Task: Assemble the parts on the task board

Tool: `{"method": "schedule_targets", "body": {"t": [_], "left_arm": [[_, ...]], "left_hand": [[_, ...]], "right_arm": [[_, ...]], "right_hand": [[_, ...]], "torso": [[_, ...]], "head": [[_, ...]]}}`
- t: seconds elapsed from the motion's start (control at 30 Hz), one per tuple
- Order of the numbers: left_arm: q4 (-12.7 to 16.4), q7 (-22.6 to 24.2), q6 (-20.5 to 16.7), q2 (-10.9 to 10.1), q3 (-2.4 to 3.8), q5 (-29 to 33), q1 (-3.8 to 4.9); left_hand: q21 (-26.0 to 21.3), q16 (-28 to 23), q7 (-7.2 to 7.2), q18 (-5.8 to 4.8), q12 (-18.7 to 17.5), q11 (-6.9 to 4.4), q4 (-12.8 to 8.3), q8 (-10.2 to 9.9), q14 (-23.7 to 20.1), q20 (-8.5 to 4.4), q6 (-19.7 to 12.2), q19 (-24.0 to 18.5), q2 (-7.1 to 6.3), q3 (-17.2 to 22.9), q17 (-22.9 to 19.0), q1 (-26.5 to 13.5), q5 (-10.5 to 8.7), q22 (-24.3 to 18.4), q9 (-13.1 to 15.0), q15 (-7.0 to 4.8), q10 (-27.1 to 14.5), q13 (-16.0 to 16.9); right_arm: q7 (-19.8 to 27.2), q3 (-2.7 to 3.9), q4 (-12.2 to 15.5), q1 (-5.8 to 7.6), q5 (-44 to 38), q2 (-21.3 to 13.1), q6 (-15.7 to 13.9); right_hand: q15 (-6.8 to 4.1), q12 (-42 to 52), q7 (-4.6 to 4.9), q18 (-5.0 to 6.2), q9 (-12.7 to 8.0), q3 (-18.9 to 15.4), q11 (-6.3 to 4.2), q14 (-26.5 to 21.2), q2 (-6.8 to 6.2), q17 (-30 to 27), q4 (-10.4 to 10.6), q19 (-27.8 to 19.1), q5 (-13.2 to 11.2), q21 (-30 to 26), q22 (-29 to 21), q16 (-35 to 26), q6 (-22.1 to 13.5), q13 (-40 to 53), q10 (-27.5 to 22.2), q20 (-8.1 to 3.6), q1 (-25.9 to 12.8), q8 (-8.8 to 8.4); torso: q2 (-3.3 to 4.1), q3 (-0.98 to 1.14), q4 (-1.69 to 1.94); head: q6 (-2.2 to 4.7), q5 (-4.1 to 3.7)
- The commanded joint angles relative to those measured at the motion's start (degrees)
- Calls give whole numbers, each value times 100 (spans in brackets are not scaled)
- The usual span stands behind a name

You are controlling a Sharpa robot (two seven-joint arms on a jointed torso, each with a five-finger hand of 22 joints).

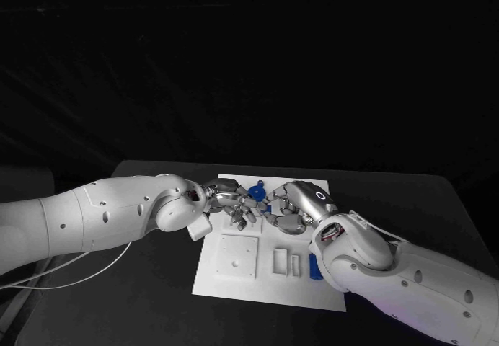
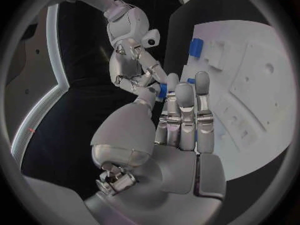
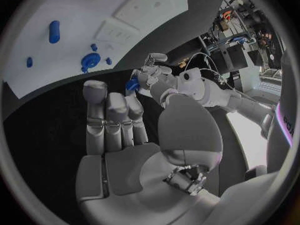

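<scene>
The left hand pinches a small blue part over the task board's far edge, just beside the closed right hand, the giver, still holding the same part.

Task board: white, matt, smooth, plastic-looking. Parts: blue, smooth plastic, slight sheen. Left robot hand and right robot hand: silver, metallic-looking, satin finish with pale smooth finger pads. Table: black, matt.

White task board lies flat mid-table, small blue parts on it.
</scene>
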Motion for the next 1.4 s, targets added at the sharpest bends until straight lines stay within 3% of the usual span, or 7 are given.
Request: {"method": "schedule_targets", "body": {"t": [0.03, 0.23, 0.33, 0.57, 0.77, 1.0, 1.4], "left_arm": [[50, 92, 48, 30, 5, 265, 0], [74, 100, -185, 19, 4, 630, 0], [93, 95, -340, 9, 4, 810, 0], [153, 93, -509, -9, 3, 1196, 0], [246, 235, -506, -75, 3, 1558, -3], [337, 903, -113, -177, 3, 2003, -23], [468, 1231, 920, -305, 3, 2227, -47]], "left_hand": [[49, 46, -70, -18, -44, -25, -80, 42, -2, -30, 133, -21, 16, 62, 16, 87, 162, 116, 103, -35, 137, -10], [201, 145, -137, -57, 122, -91, -244, 20, 51, -100, 370, -50, -7, 339, 52, -70, 510, 124, 451, -104, 271, 111], [384, 207, -209, -80, 564, -154, -578, 65, 123, -180, 531, -52, -151, 695, 77, -504, 1442, 131, 912, -183, 210, 306], [671, 258, -258, -76, 756, -191, -885, 8, 160, -201, 614, -161, -124, 950, 96, -919, 1704, 119, 1543, -205, 285, 407], [761, 286, -275, -75, 856, -210, -884, 9, 178, -210, 642, -193, -160, 1082, 106, -1016, 1763, 108, 1698, -217, 287, 465], [942, 331, -274, -31, 998, -225, -881, 8, 175, -216, 640, -248, -465, 2142, 128, -1193, 1032, 113, 1913, -225, 284, 537], [970, 335, -275, -9, 1005, -226, -879, 6, 165, -204, 629, -262, -442, 2149, 132, -1219, 1008, 102, 1948, -226, 283, 555]], "right_arm": [[81, 1, -2, -2, -11, 24, 54], [97, 1, -17, -2, 4, 15, 4], [105, 1, -23, -2, 24, 1, -32], [275, 1, -24, -2, 242, -90, -206], [935, 1, 23, -2, 794, -331, -579], [1963, 4, 57, -5, 1655, -718, -1142], [3001, 57, -26, -19, 2466, -1077, -1505]], "right_hand": [[-31, 36, -7, -1, 5, -11, -24, 4, -1, 2, 18, 280, -36, 21, 5, 33, 31, 5, 35, -24, 35, 16], [-28, 22, 14, 0, -12, -14, -13, 2, -20, -1, 18, 279, -39, 13, 3, 29, -39, -2, 26, -24, 32, 8], [-13, -16, 74, 14, -53, -43, 17, -6, -96, -20, 78, 273, -159, -35, -14, 1, -285, -23, -1, -15, -27, 6], [87, -256, 308, 142, -99, -797, 169, -56, -243, -156, 405, 244, -491, -393, -171, -211, -1711, -204, -177, 88, 110, 1], [80, -314, 356, 201, -123, -1075, 201, -92, -321, -205, 681, 241, -528, -646, -269, -369, -2224, -331, -277, 95, 405, -33], [65, -289, 349, 197, -119, -1119, 185, -68, -227, -159, 569, 256, -181, -619, -256, -359, -2101, -355, -269, 81, 508, -28], [19, -241, 268, 166, -65, -502, 120, -52, -102, -64, 188, 248, -308, -545, -204, -350, -961, -364, -242, 39, 478, 14]], "torso": [[-2, 0, 2], [-1, 2, -1], [-1, 2, -3], [-2, 2, -4], [-1, 3, -12], [-5, 5, -13], [0, 12, -8]], "head": [[-4, 5], [-8, 9], [-7, 10], [-11, 17], [-17, 25], [10, 24], [55, -56]]}}
